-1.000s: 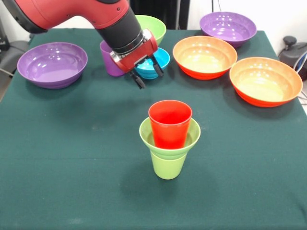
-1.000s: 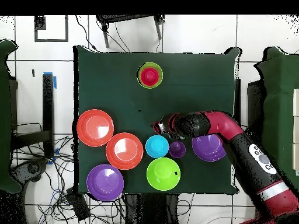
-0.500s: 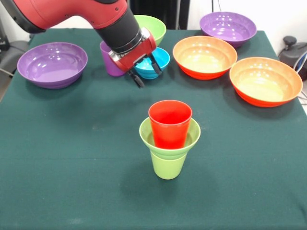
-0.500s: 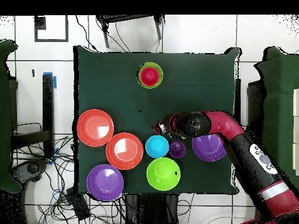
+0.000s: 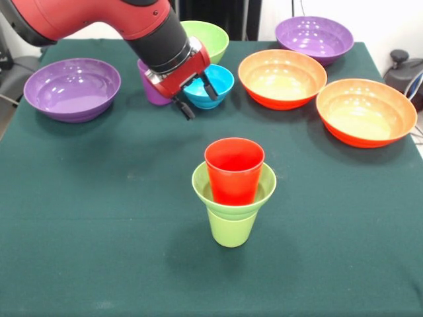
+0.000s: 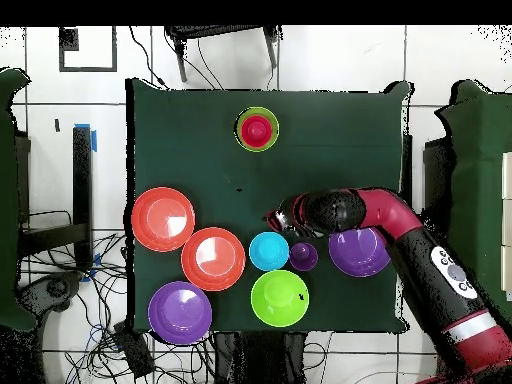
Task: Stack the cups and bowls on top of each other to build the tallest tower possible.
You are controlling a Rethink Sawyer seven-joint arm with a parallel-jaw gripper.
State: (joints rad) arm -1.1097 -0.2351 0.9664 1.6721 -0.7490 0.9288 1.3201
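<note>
Seven ribbed plastic bowls and three smooth tumblers share the dark green cloth-covered desk, and most of the trouble I foresee comes from crowding at its far side. The red and black robot arm reaches down over that cluster, where the wide purple bowl on one side, a second wide purple bowl at the far corner and the two wide orange bowls leave little room. The medium lime-green bowl sits behind the arm's wrist, partly hidden. The claw hangs with its two dark fingers apart and nothing between them, just in front of the small blue ribbed bowl. The translucent purple tumbler stands right beside that bowl, mostly covered by the wrist, so a descent that drifts sideways could knock it over or push it into the lime-green bowl. A finger landing on the blue rim rather than straddling it would likely tip or skate the light bowl away (ribbed plastic on cloth probably slides easily). The tower so far, a red tumbler nested in a small lime-green bowl atop a lime-green tumbler, stands well apart near the desk's middle; it looks top-heavy, and a bowl set down off-centre could topple it.
</note>
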